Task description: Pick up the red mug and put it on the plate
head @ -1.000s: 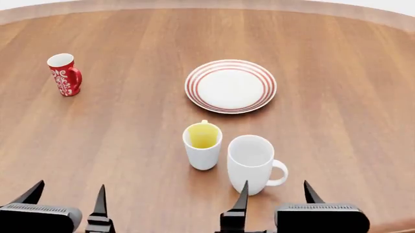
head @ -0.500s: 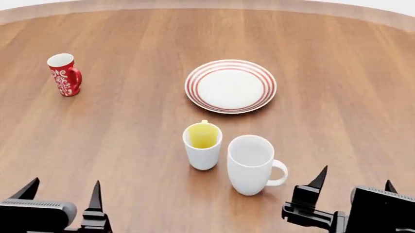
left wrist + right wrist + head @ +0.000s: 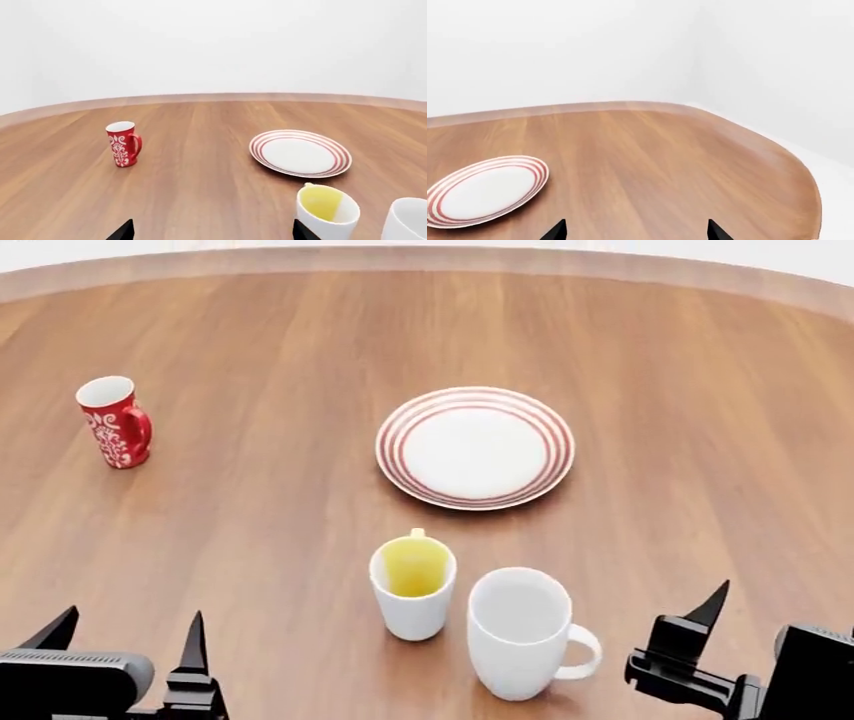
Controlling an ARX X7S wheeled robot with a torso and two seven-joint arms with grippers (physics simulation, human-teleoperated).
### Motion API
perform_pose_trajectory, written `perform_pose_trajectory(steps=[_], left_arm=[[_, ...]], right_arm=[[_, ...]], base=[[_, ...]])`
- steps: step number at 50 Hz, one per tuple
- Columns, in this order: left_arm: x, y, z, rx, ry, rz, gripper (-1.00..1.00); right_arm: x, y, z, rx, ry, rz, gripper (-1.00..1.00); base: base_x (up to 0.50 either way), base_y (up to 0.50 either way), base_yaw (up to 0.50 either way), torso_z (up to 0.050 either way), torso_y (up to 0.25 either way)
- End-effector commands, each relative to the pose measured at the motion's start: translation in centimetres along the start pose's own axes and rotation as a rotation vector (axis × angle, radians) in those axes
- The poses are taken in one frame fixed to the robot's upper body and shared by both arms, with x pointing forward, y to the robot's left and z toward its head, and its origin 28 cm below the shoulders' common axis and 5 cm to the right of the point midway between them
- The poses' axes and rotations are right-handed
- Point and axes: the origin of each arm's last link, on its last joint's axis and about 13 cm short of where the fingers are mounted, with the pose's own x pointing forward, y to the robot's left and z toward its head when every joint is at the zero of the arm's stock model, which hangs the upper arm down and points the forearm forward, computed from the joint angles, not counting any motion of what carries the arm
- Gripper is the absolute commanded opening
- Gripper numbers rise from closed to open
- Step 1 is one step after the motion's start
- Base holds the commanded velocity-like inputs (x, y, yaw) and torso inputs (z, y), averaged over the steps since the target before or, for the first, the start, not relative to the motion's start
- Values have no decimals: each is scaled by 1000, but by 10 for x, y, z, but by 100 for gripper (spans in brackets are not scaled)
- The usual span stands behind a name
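**Both claws low at the near desk edge, red mug untouched at far left**

Head view: your left claw (image 3: 127,640) sits at the bottom left, its two dark tips spread and empty. Your right claw (image 3: 754,625) is at the bottom right, just beside the large white mug (image 3: 521,632); tips apart, nothing between them. The red mug (image 3: 115,422) stands upright on the desk (image 3: 267,510), well apart from the plate (image 3: 475,447). A yellow-lined mug (image 3: 412,583) stands nearer you than the plate.

Left wrist view: red mug (image 3: 123,143) upright, white pattern and red handle showing; plate (image 3: 300,153) lies bare.

Right wrist view: only desk shows between the spread tips.
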Motion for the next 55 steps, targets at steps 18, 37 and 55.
perform_pose_trajectory(steps=[18, 37, 55], left_arm=[[2, 1, -3, -13, -10, 13, 100], [2, 2, -3, -15, -11, 16, 100], [1, 2, -2, -20, -11, 10, 100]], right_arm=[[2, -1, -3, 9, 11, -2, 100], [3, 1, -5, 10, 19, 12, 100], [3, 3, -8, 7, 26, 19, 100]], base=[[500, 0, 0, 0, 0], [500, 0, 0, 0, 1], [500, 0, 0, 0, 1]])
